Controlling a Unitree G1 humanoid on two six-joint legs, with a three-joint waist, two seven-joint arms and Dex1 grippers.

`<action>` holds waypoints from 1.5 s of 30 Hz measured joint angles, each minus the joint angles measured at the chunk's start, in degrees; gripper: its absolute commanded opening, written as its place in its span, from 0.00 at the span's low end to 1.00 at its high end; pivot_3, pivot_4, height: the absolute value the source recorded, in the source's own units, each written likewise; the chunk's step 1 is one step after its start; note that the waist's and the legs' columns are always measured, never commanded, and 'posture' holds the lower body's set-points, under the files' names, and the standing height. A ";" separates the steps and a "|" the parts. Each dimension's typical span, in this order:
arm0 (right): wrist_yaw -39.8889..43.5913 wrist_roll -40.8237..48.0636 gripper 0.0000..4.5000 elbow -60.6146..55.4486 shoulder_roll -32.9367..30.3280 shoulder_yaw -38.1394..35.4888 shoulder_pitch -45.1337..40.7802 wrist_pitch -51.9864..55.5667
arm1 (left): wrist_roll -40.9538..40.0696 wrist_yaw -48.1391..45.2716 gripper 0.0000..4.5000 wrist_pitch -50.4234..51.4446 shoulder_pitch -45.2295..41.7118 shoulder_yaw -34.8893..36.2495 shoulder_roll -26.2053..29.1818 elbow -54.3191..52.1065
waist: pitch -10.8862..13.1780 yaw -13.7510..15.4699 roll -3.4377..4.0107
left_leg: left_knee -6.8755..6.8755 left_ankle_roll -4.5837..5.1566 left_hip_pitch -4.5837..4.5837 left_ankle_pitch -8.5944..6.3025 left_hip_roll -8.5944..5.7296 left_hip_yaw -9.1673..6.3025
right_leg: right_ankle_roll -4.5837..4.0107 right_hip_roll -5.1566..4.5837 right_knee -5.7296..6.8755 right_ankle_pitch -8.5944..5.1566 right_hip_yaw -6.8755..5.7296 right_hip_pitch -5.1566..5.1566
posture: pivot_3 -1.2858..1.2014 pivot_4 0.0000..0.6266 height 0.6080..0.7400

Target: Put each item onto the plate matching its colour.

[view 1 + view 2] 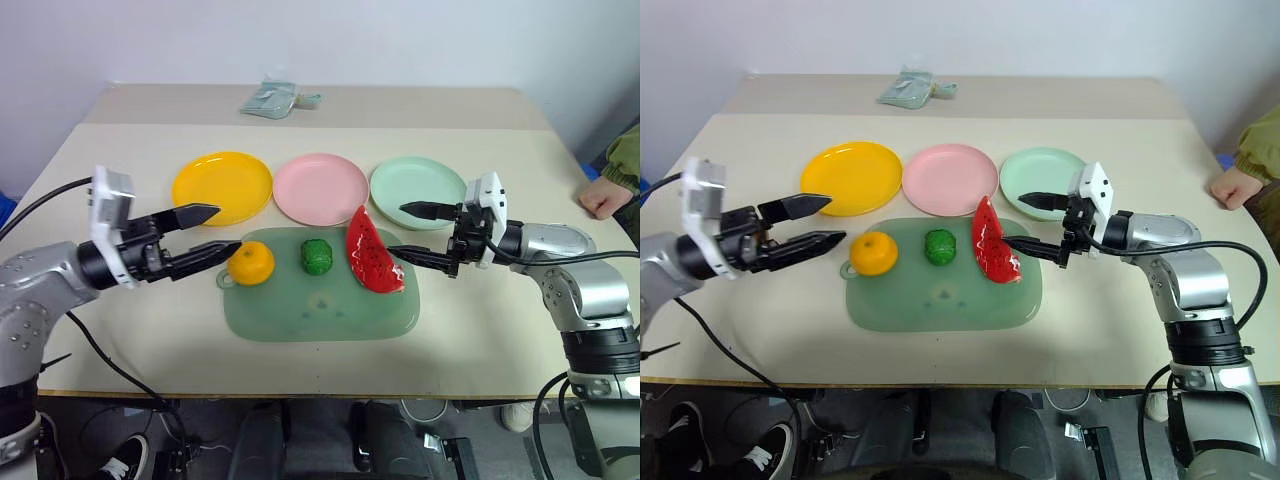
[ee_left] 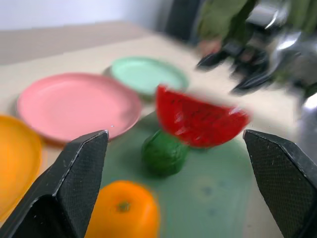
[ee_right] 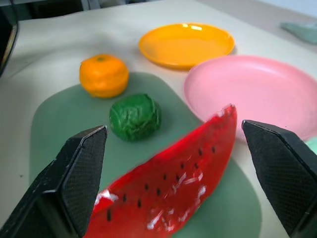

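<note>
On the green mat [image 1: 320, 310], the watermelon wedge [image 1: 372, 252] stood just before the right gripper [image 1: 412, 232], its fingers spread wide and empty.

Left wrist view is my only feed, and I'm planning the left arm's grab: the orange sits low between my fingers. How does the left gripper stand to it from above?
Observer: The left gripper is open beside the orange, not touching it.
Operator: Where is the matching plate?
Observer: The yellow-orange plate lies just behind the orange, off the green mat.
Operator: Is the right gripper busy?
Observer: The right gripper is open beside the watermelon wedge, holding nothing.
</note>
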 measured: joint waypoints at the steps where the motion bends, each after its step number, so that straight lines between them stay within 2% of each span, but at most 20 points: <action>1: 0.44 0.43 0.99 -0.61 0.00 0.20 -0.04 0.62 | 4.07 1.56 1.00 -3.09 0.40 -2.41 -1.52 0.95 | 0.01 0.08 -0.02 | 0.00 0.00 0.00 0.00 0.02 -0.02 | -0.01 0.03 0.02 0.00 -0.01 -0.01 | 0.52 0.24 1.00; 4: 2.41 4.37 0.99 -3.82 -0.71 -0.57 -0.35 3.98 | 11.18 1.77 1.00 -9.13 0.62 -6.30 -1.95 5.46 | 0.04 0.17 -0.07 | 0.00 0.00 -0.04 0.00 0.18 -0.03 | -0.07 0.19 -0.02 0.02 -0.01 -0.05 | 0.52 0.24 1.00; 7: 3.11 5.53 0.99 -6.13 -1.71 -1.44 -0.98 4.29 | 11.77 1.50 1.00 -11.57 -1.73 -6.27 -4.19 8.93 | 0.04 0.36 -0.08 | 0.01 0.00 -0.04 0.00 0.19 -0.03 | -0.08 0.18 -0.04 0.02 -0.02 -0.02 | 0.52 0.24 1.00; 11: 3.28 6.79 0.99 -10.70 -2.20 -1.62 -0.42 4.78 | 15.09 0.15 1.00 -16.33 -3.83 -9.66 -7.31 14.30 | 0.03 0.26 -0.08 | 0.01 0.00 -0.04 0.00 0.19 -0.02 | -0.07 0.20 -0.05 0.03 -0.02 -0.03 | 0.52 0.24 1.00; 19: 2.94 7.63 0.99 -14.58 -4.15 -1.92 1.52 5.07 | 19.04 -2.04 1.00 -19.98 -6.61 -13.27 -9.81 22.83 | 0.03 0.23 -0.08 | 0.01 0.00 -0.03 0.00 0.21 -0.02 | -0.08 0.20 -0.04 0.03 -0.01 -0.03 | 0.52 0.24 1.00; 23: 2.25 7.63 1.00 -14.58 -4.15 -1.91 1.70 5.07 | 20.22 -3.66 0.75 -21.48 -7.27 -14.91 -10.64 24.47 | 0.03 0.30 -0.08 | 0.01 0.00 -0.03 0.00 0.21 -0.02 | -0.08 0.20 -0.05 0.03 -0.02 -0.02 | 0.52 0.24 1.00; 24: 2.14 7.65 1.00 -14.58 -4.15 -1.91 1.71 5.07 | 20.59 -3.85 0.72 -21.66 -7.58 -15.22 -10.64 24.61 | 0.02 0.31 -0.07 | 0.01 0.00 -0.03 0.00 0.21 -0.02 | -0.08 0.20 -0.04 0.03 -0.02 -0.02 | 0.52 0.24 1.00; 30: 1.82 7.64 1.00 -14.48 -4.17 -1.92 1.70 5.04 | 23.38 -2.90 0.72 -24.18 -8.57 -16.16 -11.06 24.75 | 0.02 0.30 -0.06 | 0.02 0.00 0.00 0.00 0.21 -0.03 | -0.08 0.20 -0.04 0.03 -0.01 0.00 | 0.52 0.24 1.00; 33: 1.33 6.86 1.00 -13.66 -3.55 -1.66 1.35 4.36 | 22.21 6.19 0.72 -21.97 -16.48 -12.07 -17.10 29.51 | 0.09 0.83 -0.19 | 0.21 0.00 -0.17 0.00 0.21 -0.19 | -0.08 0.23 0.00 0.06 -0.14 -0.01 | 0.52 0.24 1.00; 36: 1.10 6.37 1.00 -12.67 -2.59 -1.21 0.81 3.51 | 22.29 14.38 0.72 -22.73 -28.17 -6.70 -18.40 36.61 | 0.07 0.44 -0.26 | 0.19 0.00 -0.18 0.00 0.19 -0.16 | -0.07 0.23 -0.05 0.07 -0.12 0.00 | 0.52 0.24 1.00; 39: 0.92 6.05 1.00 -11.80 -1.96 -1.04 0.72 3.22 | 24.38 20.45 0.72 -24.55 -35.06 -4.81 -18.84 46.41 | 0.03 0.15 -0.19 | 0.11 0.00 -0.10 0.00 0.18 -0.09 | -0.05 0.22 -0.06 0.05 -0.08 -0.01 | 0.52 0.24 1.00; 45: 0.19 5.69 1.00 -11.82 -1.78 -0.86 0.60 3.20 | 29.36 28.34 0.72 -29.74 -38.49 -5.35 -22.50 65.39 | 0.08 0.23 -0.26 | 0.09 -0.01 -0.17 0.01 0.18 -0.08 | -0.05 0.23 -0.06 0.05 -0.10 -0.07 | 0.52 0.24 1.00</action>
